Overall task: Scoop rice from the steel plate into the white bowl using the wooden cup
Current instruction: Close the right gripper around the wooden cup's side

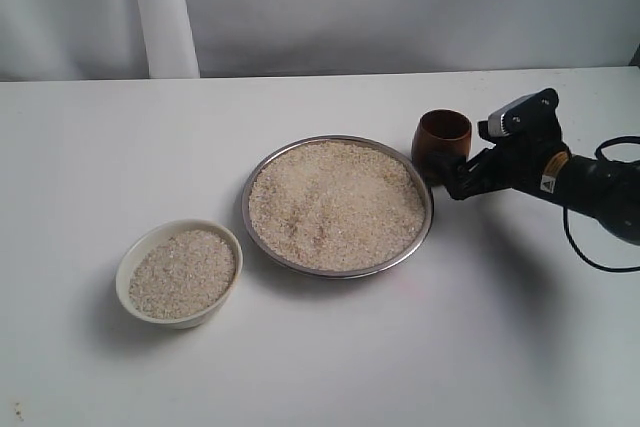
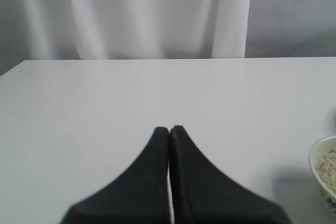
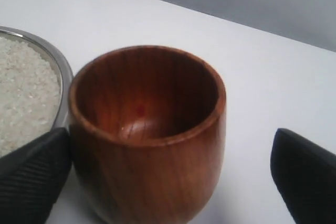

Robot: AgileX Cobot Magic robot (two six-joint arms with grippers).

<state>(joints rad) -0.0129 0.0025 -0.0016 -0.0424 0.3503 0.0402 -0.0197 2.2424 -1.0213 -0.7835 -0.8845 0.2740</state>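
Bright, even light on the surface (image 1: pixel 320 377); soft shadows fall toward 7 o'clock. The left pincer (image 2: pixel 168 128) looks blurred, perhaps too close.

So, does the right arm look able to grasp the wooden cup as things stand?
Probably yes. The right gripper is open with a finger on either side of the upright wooden cup. The rim of the steel plate sits close beside one finger.

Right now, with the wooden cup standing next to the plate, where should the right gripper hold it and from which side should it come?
Grip the wooden cup on its round outer wall, about mid-height, coming level from the side away from the steel plate. It stands upright and has no handle, and the open right gripper has one finger on each side of it.
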